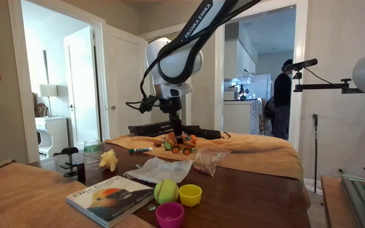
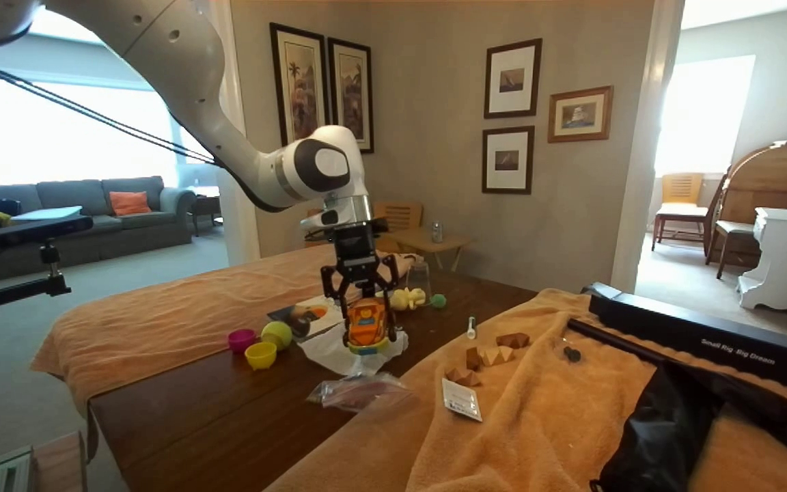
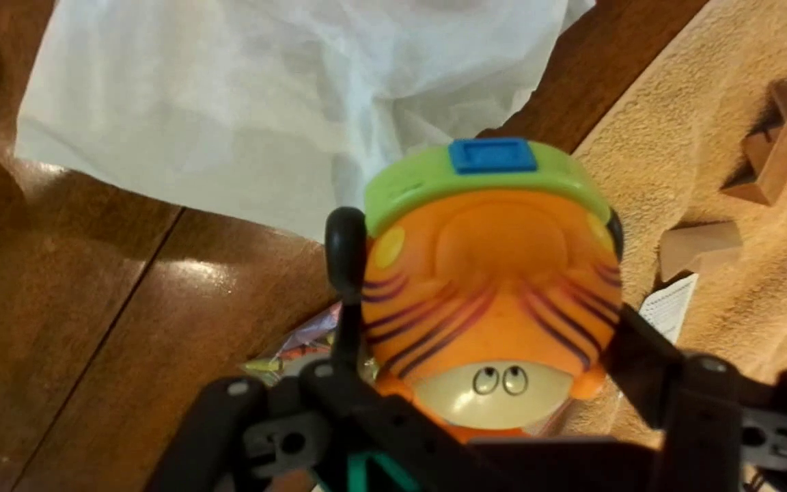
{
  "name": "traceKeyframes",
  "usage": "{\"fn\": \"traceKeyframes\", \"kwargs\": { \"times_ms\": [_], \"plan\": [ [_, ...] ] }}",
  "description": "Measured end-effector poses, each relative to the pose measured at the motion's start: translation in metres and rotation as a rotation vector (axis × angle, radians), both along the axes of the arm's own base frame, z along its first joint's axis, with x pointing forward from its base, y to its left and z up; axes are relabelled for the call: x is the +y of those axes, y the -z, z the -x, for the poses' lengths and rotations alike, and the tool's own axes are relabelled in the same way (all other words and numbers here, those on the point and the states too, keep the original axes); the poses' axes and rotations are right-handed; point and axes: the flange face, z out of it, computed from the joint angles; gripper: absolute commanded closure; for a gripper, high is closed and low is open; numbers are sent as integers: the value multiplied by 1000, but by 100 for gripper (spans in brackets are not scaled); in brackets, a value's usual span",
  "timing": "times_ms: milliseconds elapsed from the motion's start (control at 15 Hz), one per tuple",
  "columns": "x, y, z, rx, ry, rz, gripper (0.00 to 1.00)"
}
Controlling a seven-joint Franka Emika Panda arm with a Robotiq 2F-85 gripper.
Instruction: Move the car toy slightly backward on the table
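The car toy, orange with a green base and dark wheels, shows in both exterior views (image 1: 187, 147) (image 2: 367, 321) and in the wrist view (image 3: 489, 273). My gripper (image 1: 178, 138) is shut on it, one black finger against each side, also seen in the wrist view (image 3: 481, 236). The toy appears held above the table, over the towel edge and a plastic bag; the height of the gap is hard to tell. The table (image 1: 239, 193) has a dark brown wooden top with tan towels on it. The toy's underside is hidden in the wrist view.
A plastic bag (image 2: 356, 393) and white paper (image 1: 162, 169) lie near the toy. A tennis ball (image 1: 166, 191), yellow cup (image 1: 190, 194), pink cup (image 1: 169, 215), book (image 1: 111, 199), yellow lump (image 1: 108, 160), glass (image 1: 92, 155) and marker (image 1: 140, 149) stand around. A black box (image 2: 708, 342) lies on the towel (image 2: 516, 444).
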Motion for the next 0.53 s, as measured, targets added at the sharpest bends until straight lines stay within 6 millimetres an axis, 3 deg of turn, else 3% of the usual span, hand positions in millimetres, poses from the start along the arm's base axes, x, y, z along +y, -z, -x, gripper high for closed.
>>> {"fn": "traceKeyframes", "kwargs": {
  "times_ms": [533],
  "plan": [
    [-31, -4, -23, 9, 218, -118, 39]
  ]
}}
